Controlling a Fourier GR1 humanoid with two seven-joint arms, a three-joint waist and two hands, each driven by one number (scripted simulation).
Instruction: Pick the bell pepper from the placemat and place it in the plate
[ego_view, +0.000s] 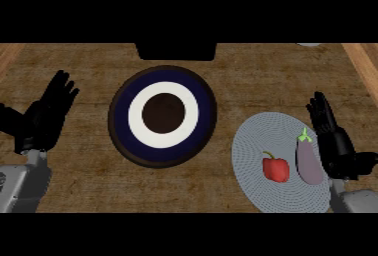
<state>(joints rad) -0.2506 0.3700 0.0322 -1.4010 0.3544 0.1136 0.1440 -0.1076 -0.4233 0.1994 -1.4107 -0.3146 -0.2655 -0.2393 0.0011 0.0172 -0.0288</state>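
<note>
You see the placemat (255, 150) only in part: its right margin runs under the right hand (336, 142) and its lower rim meets the picture's bottom limit. The right hand also overlaps the eggplant (310, 165) along its right side, so you cannot tell whether they touch. Both grey forearms are cut off low in the view. At the top, a dark block (176, 50) is cropped, so you cannot tell what it is, and a pale object (310, 44) in the upper right shows only a sliver. The surface (81, 185) runs out of view at each side.
</note>
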